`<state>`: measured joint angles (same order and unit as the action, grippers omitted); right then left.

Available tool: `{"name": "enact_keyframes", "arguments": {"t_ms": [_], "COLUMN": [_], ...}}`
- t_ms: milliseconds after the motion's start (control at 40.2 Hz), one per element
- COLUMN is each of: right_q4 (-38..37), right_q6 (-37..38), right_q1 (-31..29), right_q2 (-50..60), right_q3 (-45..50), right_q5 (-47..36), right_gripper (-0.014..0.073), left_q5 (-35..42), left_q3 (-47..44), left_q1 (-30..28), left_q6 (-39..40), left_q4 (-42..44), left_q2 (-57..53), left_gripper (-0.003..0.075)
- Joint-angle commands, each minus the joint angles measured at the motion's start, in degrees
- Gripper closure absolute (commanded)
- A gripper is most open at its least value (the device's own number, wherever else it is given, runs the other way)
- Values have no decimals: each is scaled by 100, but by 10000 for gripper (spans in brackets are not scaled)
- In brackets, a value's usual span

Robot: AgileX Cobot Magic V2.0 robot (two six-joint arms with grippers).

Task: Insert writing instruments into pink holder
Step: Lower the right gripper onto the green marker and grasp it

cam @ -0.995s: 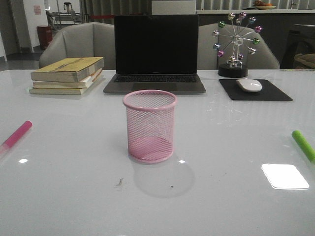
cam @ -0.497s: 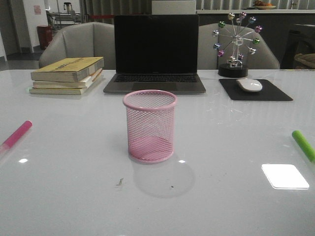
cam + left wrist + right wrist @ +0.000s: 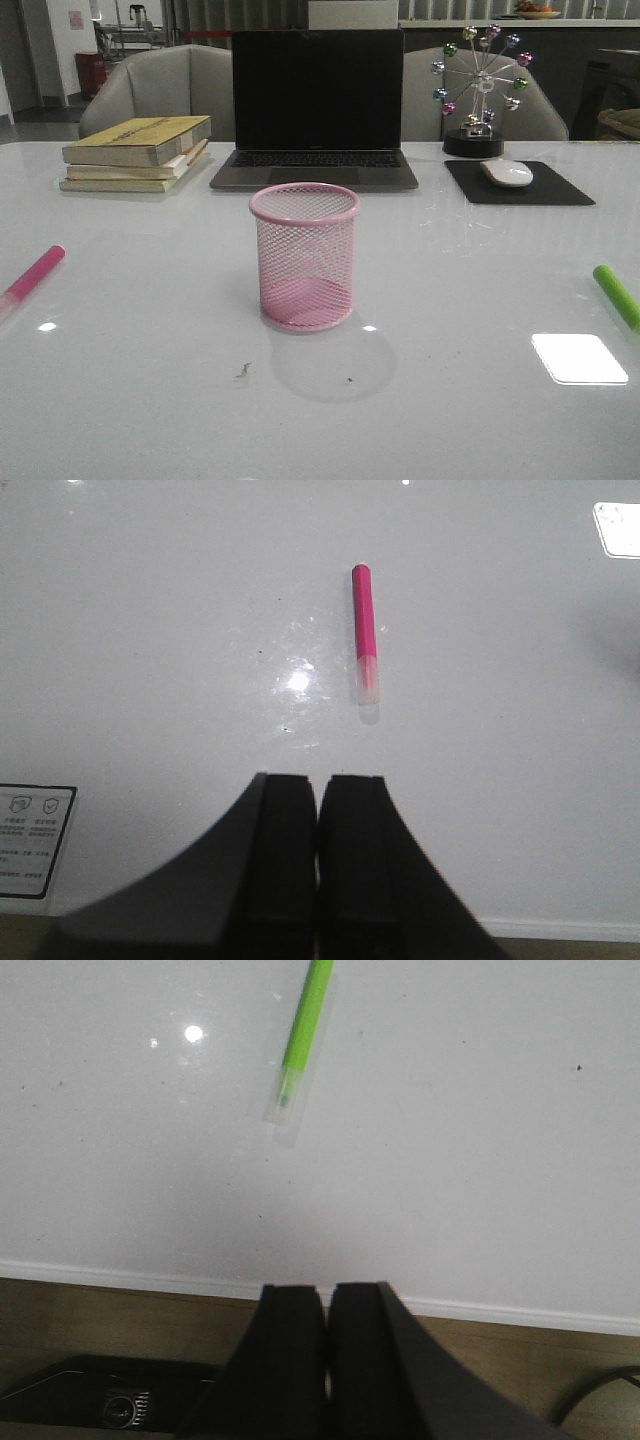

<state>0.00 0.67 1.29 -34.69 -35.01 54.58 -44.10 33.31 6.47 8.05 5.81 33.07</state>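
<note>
The pink mesh holder stands upright and empty in the middle of the white table. A magenta marker lies flat near the table's left edge; in the left wrist view the magenta marker lies well ahead of my left gripper, which is shut on nothing. A lime green marker lies at the right edge; in the right wrist view the green marker lies far ahead of my right gripper, shut and empty, hanging over the table's near edge. Neither gripper shows in the front view.
At the back stand a black laptop, a stack of books, a white mouse on a black pad and a small ferris-wheel ornament. A label sticker is on the table near my left gripper.
</note>
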Motion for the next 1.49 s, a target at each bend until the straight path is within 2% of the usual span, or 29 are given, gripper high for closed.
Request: {"name": "enact_keyframes", "arguments": {"t_ms": [0, 50, 99, 174, 298, 423, 671, 1069, 1467], "right_q4": [0, 0, 0, 0, -44, -357, -311, -151, -133], "right_q6": [-9, -9, -9, -9, 158, 634, 797, 797, 707], "right_q1": [-20, -20, -20, -20, -20, -20, -20, -20, -20], "right_q2": [-65, -65, -65, -65, -76, -329, -1619, -4221, -6347], "right_q3": [-178, -178, -178, -178, -178, -189, -324, -1815, -3516], "right_q5": [-325, -338, -360, -387, -553, -886, -1329, -1621, -1384], "right_gripper": [204, 109, 53, 22, 22, 22, 22, 22, 23], "left_q5": [503, 580, 626, 679, 765, 933, 1130, 1121, 1121], "left_q3": [155, 155, 155, 155, 155, 155, 155, 155, 155], "left_q1": [-1, -1, -1, 28, 366, 900, 1549, 1593, 1593], "left_q6": [-172, -173, -197, -270, -805, -1215, -1225, -1225, -1225], "left_q4": [-42, -153, -229, -408, -844, -1078, -1078, -1078, -1078], "left_q2": [102, 102, 102, 102, 102, 102, 102, 102, 102], "left_gripper": [409, 288, 213, 148, 164, 199, 257, 288, 288]}}
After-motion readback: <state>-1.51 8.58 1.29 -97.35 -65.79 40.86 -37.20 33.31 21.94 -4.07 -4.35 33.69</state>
